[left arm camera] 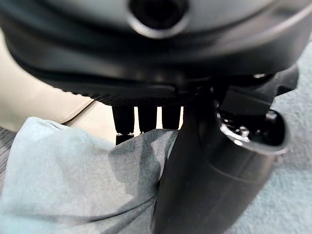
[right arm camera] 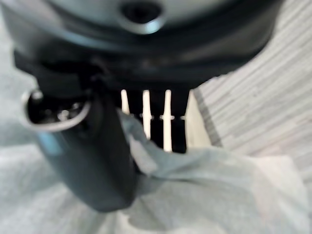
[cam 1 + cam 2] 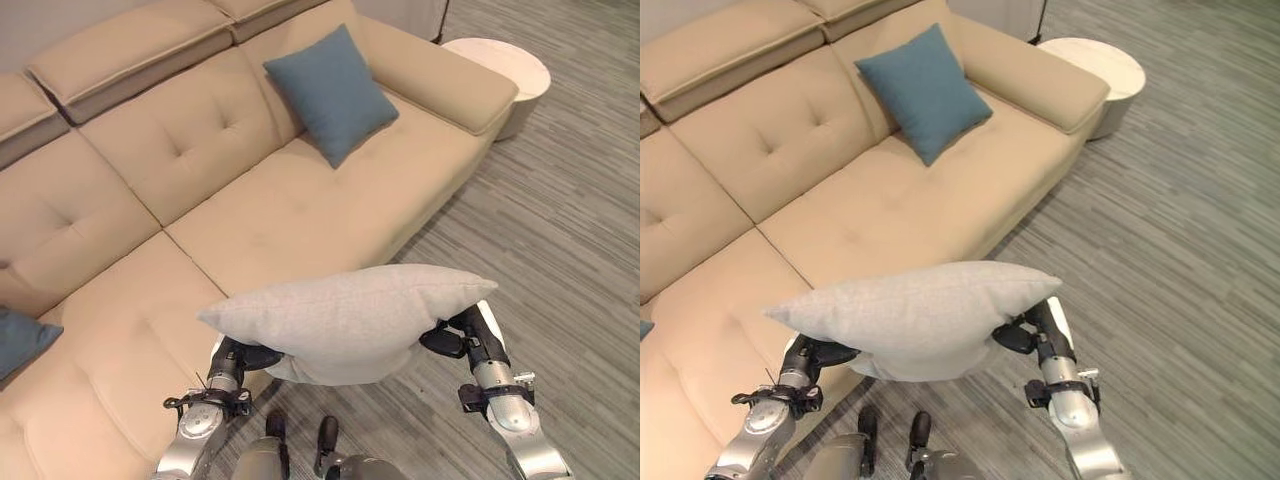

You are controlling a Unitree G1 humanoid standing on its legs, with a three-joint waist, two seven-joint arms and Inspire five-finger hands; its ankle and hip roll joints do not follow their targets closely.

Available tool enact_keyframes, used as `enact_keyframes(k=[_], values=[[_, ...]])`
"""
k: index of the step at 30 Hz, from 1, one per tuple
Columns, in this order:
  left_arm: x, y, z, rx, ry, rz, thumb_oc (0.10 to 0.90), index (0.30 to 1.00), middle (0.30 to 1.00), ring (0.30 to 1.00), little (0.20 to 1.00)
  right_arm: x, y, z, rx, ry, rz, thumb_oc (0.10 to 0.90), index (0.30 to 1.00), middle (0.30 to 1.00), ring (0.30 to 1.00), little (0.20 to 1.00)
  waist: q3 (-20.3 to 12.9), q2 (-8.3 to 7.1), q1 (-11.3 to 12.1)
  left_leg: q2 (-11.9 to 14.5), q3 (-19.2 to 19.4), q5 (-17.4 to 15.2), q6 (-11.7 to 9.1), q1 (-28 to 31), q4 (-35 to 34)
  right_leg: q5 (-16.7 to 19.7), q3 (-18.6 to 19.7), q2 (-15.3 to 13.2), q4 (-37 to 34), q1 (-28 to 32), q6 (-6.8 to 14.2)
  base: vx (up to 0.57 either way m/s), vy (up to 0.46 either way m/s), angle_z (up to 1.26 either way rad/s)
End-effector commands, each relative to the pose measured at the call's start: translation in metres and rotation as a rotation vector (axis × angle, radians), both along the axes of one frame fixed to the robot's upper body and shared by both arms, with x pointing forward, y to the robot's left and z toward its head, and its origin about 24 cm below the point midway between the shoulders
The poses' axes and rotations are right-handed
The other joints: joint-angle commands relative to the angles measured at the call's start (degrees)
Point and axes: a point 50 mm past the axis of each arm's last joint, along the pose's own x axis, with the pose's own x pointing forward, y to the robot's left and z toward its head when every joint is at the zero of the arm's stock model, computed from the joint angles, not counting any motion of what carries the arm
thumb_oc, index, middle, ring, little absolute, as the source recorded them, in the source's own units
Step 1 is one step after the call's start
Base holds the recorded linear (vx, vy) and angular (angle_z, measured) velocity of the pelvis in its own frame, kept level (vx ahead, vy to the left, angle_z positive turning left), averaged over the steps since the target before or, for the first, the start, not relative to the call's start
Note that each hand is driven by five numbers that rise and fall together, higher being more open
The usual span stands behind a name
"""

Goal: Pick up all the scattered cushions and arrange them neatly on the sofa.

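Observation:
I hold a light grey cushion (image 3: 350,315) flat in the air between both hands, just in front of the beige sofa's (image 3: 290,210) front edge. My left hand (image 3: 240,357) grips its left underside, and in the left wrist view the thumb (image 1: 195,185) pinches the cloth (image 1: 73,170) against the fingers. My right hand (image 3: 462,335) holds the right end the same way, thumb (image 2: 97,156) pressed into the fabric (image 2: 204,190). A blue cushion (image 3: 333,92) leans against the sofa's backrest at the far right. Another blue cushion (image 3: 20,340) lies at the sofa's left edge.
A round white side table (image 3: 505,70) stands beyond the sofa's right armrest. Grey striped carpet (image 3: 560,230) covers the floor to the right. The wide middle seat (image 3: 890,210) lies between the two blue cushions.

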Motion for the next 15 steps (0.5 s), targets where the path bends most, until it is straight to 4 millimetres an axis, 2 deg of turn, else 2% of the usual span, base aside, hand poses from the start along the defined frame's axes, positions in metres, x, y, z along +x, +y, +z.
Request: enact_keyframes(k=[1, 3, 6, 8, 10, 11, 12, 13, 15], values=[[0.03, -0.039, 0.069, -0.125, -0.386, -0.173, 0.4, 0.3, 0.3, 0.3, 0.3, 0.015, 0.033, 0.056, 0.094, -0.324, 0.153, 0.4, 0.3, 0.3, 0.3, 0.3, -5.0, 1.61, 1.53, -0.14, 1.73, 2.5, 1.78, 2.99, -3.67, -2.72, 7.2, -2.33, -3.58, 7.04, -0.79, 0.15, 0.067, 0.21], [0.027, -0.036, 0.067, -0.115, -0.374, -0.167, 0.4, 0.3, 0.3, 0.3, 0.3, 0.013, 0.037, 0.054, 0.102, -0.315, 0.165, 0.4, 0.3, 0.3, 0.3, 0.3, -6.07, 1.16, 1.89, -1.25, 0.18, 2.7, 2.85, 4.53, -4.69, -3.72, 7.27, -2.76, -2.66, 8.12, -0.39, 0.32, 0.15, -0.31], [0.026, -0.033, 0.066, -0.107, -0.371, -0.157, 0.4, 0.3, 0.3, 0.3, 0.3, 0.014, 0.039, 0.053, 0.099, -0.311, 0.178, 0.4, 0.3, 0.3, 0.3, 0.3, -7.08, 0.22, 2.51, -2.04, 0.39, 1.71, 3.55, 6.16, -5.16, -4.33, 7.22, -3.66, -1.86, 9.19, 0.36, 0.22, 0.121, 0.04], [0.026, -0.03, 0.068, -0.096, -0.374, -0.158, 0.4, 0.3, 0.3, 0.3, 0.3, 0.013, 0.042, 0.053, 0.111, -0.305, 0.188, 0.4, 0.3, 0.3, 0.3, 0.3, -7.8, -0.46, 3.12, -2.68, -0.05, 0.35, 4.81, 8.39, -5.79, -4.42, 6.77, -5.46, 3.53, 8.21, 1.58, 0.25, 0.191, -0.12], [0.026, -0.027, 0.07, -0.088, -0.381, -0.146, 0.4, 0.3, 0.3, 0.3, 0.3, 0.015, 0.044, 0.054, 0.11, -0.313, 0.195, 0.4, 0.3, 0.3, 0.3, 0.3, -7.36, -0.29, 3.29, -3.37, -0.58, -0.87, 6.16, 10.2, -5.94, -1.93, 6.3, -7.52, 10.98, 5.5, 3.75, 0.09, 0.139, 0.05], [0.026, -0.027, 0.07, -0.088, -0.381, -0.146, 0.4, 0.3, 0.3, 0.3, 0.3, 0.015, 0.044, 0.054, 0.11, -0.314, 0.195, 0.4, 0.3, 0.3, 0.3, 0.3, -7.47, -0.21, 3.31, -3.27, -0.58, -0.66, 6.15, 10.01, -6.03, -1.7, 6.3, -7.42, 10.86, 5.31, 3.71, 0.06, 0.106, 0.39], [0.026, -0.026, 0.07, -0.088, -0.381, -0.143, 0.4, 0.3, 0.3, 0.3, 0.3, 0.015, 0.045, 0.055, 0.111, -0.314, 0.2, 0.4, 0.3, 0.3, 0.3, 0.3, -7.11, -0.11, 3.26, -3.57, -1.01, -0.97, 6.72, 10.61, -5.96, -0.25, 6.27, -8.2, 14.01, 4.25, 4.25, 0.1, 0.114, 0.43], [0.026, -0.024, 0.071, -0.084, -0.383, -0.135, 0.4, 0.3, 0.3, 0.3, 0.3, 0.015, 0.047, 0.054, 0.122, -0.311, 0.202, 0.4, 0.3, 0.3, 0.3, 0.3, -6.12, 0.18, 2.85, -4.06, -2.96, -1.83, 7.51, 11.86, -5.46, 2.0, 8.22, -8.86, 19.76, 1.61, 4.88, 0.11, 0.113, 0.43], [0.025, -0.023, 0.069, -0.085, -0.38, -0.133, 0.4, 0.3, 0.3, 0.3, 0.3, 0.014, 0.047, 0.053, 0.123, -0.31, 0.202, 0.4, 0.3, 0.3, 0.3, 0.3, -6.17, 0.57, 2.73, -3.94, -3.88, -1.89, 7.61, 11.97, -5.41, 2.27, 9.34, -8.56, 20.3, 0.44, 4.33, 0.12, 0.053, 0.65]])
